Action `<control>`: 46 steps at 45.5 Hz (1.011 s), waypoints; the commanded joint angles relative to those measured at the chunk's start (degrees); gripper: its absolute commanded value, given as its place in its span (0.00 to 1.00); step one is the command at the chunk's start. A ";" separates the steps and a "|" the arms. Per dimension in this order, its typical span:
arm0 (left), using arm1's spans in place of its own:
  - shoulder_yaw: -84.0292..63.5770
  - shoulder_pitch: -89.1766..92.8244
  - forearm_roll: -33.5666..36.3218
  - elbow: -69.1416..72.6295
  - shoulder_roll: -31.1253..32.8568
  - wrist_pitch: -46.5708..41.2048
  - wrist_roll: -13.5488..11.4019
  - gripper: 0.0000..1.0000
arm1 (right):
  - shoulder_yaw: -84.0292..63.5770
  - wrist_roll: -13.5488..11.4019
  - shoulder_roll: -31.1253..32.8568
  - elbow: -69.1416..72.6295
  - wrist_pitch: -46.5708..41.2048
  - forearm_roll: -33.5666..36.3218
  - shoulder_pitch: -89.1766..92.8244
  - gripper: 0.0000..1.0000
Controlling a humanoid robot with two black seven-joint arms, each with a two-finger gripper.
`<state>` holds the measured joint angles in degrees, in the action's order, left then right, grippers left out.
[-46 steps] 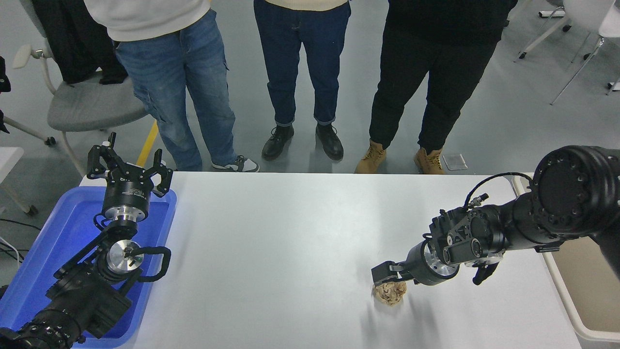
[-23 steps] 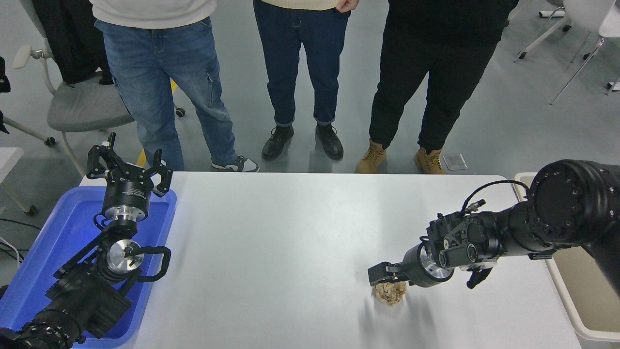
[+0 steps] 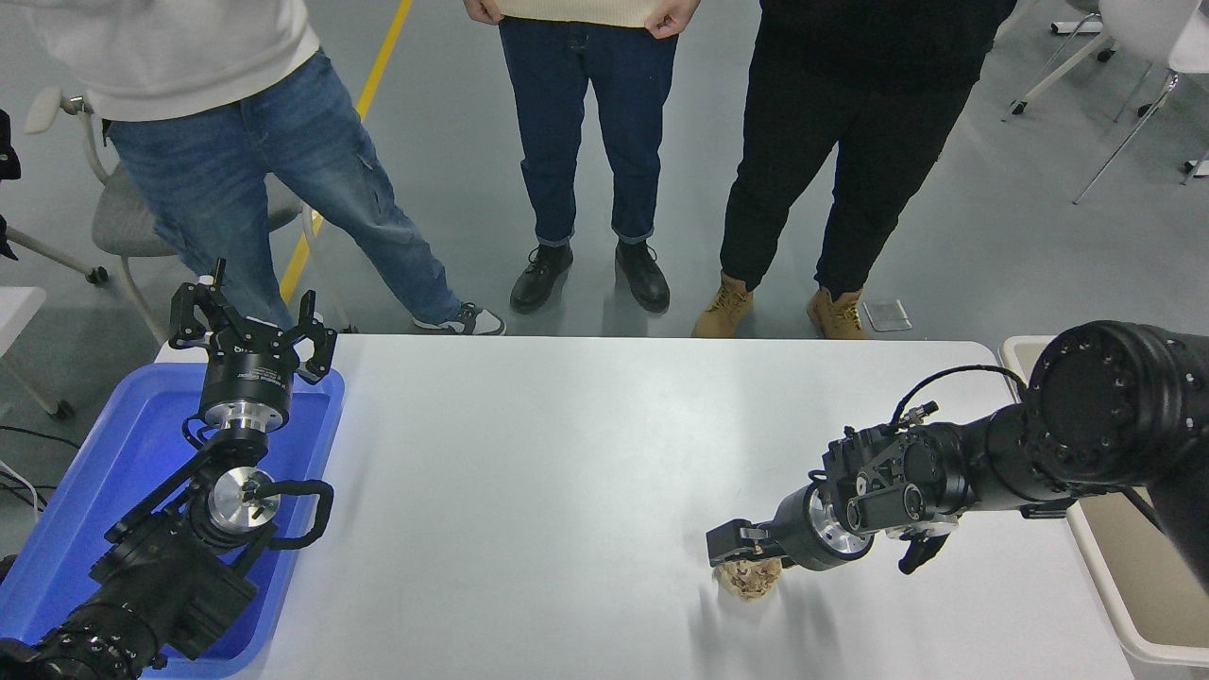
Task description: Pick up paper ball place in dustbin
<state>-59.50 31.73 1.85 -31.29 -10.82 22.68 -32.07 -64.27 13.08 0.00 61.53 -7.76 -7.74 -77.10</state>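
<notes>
White bench (image 3: pixel 567 444), matte, bare across the middle. Grey floor beyond it, with a yellow line (image 3: pixel 378 57) running off toward the top left. Three people stand at the far edge, seen only from the waist down: light jeans (image 3: pixel 274 189) at left, dark jeans (image 3: pixel 586 123) in the middle, black trousers (image 3: pixel 831 151) with tan boots at right. A grey office chair (image 3: pixel 123 203) stands behind the left person; more chair legs show at the top right.

A shallow blue tray (image 3: pixel 104 472) sits on the bench's left end. The left arm is parked over it, the left gripper (image 3: pixel 251 326) pointing away from the camera with its jaws spread apart and holding nothing.

The dustbin (image 3: pixel 1096 567), beige with a lighter rim, stands off the bench's right end, partly hidden by the right arm.

The paper ball (image 3: pixel 749 578) lies on the bench near the front edge, right of centre, well apart from the dustbin. The right gripper (image 3: pixel 741 552) reaches in from the right, low over the ball and touching its top. Its jaws look parted around the upper part of the wad; whether they are pressing on it cannot be told. The ball rests on the surface.
</notes>
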 commanded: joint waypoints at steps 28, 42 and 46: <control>0.00 0.09 0.00 0.00 0.01 0.00 -0.01 0.99 | 0.29 0.37 0.00 2.45 0.11 0.09 -2.52 0.00; 0.00 0.08 0.00 0.00 -0.08 0.00 0.08 0.99 | -3.40 0.72 7.90 23.80 -0.76 -0.96 -28.35 0.00; 0.00 0.00 0.00 0.00 -0.08 0.00 0.08 0.99 | -6.30 0.81 10.80 29.34 -3.21 -2.98 -37.93 0.00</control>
<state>-59.51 31.81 1.85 -31.28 -10.84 22.68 -32.01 -65.94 13.72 4.50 76.41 -8.28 -8.24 -94.45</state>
